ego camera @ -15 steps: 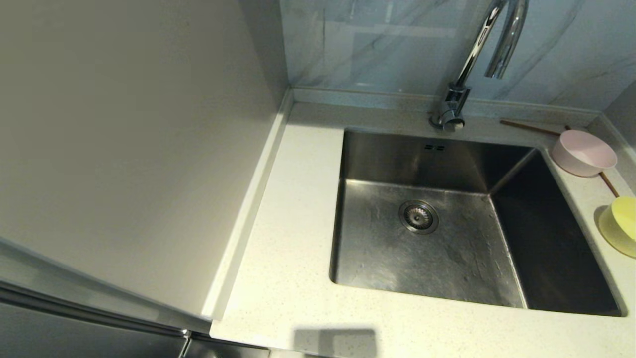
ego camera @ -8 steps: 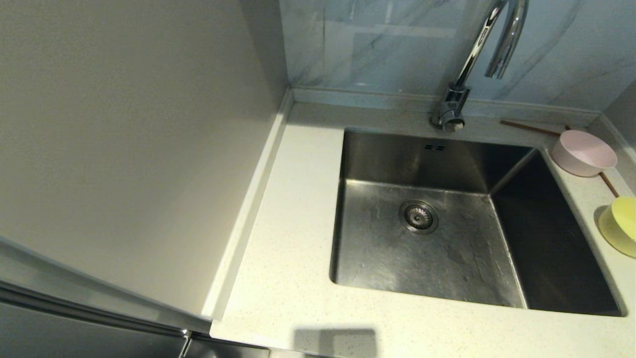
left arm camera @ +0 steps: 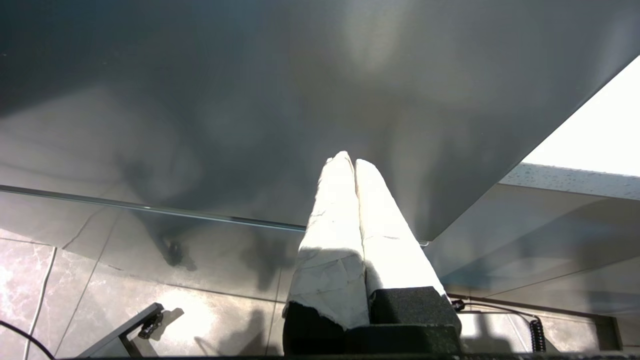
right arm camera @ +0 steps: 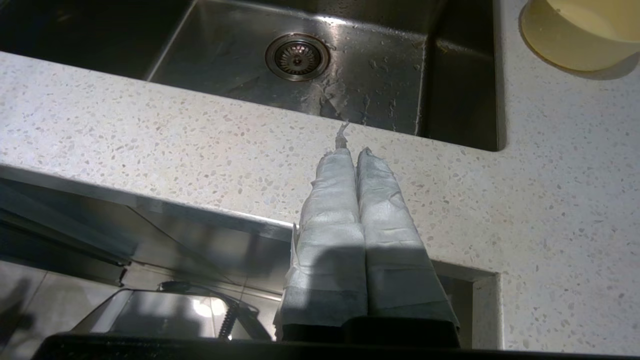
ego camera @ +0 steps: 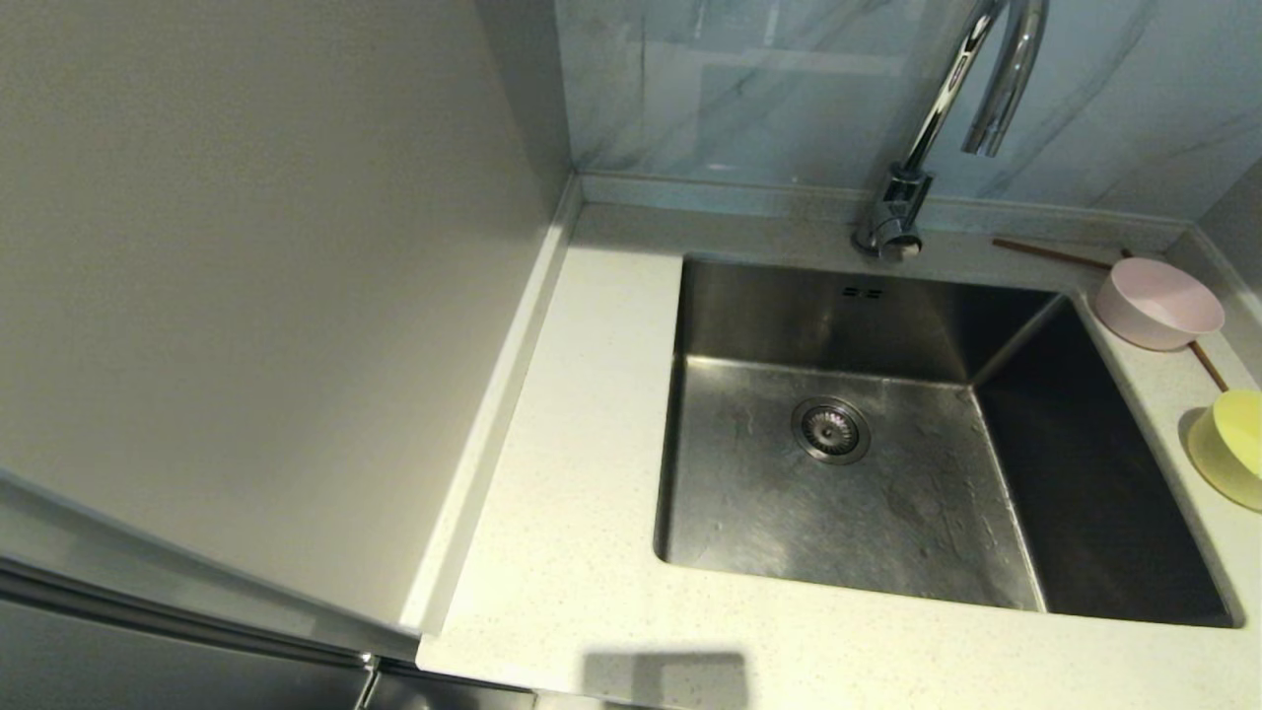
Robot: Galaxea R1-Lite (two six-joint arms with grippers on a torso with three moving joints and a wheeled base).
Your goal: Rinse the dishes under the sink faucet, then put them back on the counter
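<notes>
A pale pink bowl stands on the speckled counter at the sink's far right corner. A yellow-green bowl sits nearer, at the right edge, and shows again in the right wrist view. Brown chopsticks lie behind and under the pink bowl. The steel sink holds only its strainer drain. The chrome faucet rises behind it, no water running. My right gripper is shut and empty, low in front of the counter's front edge. My left gripper is shut and empty beside a grey panel.
A tall pale cabinet side walls off the counter's left. Blue-grey marbled tile backs the sink above a low raised edge. Below the counter front are glossy grey doors and tiled floor.
</notes>
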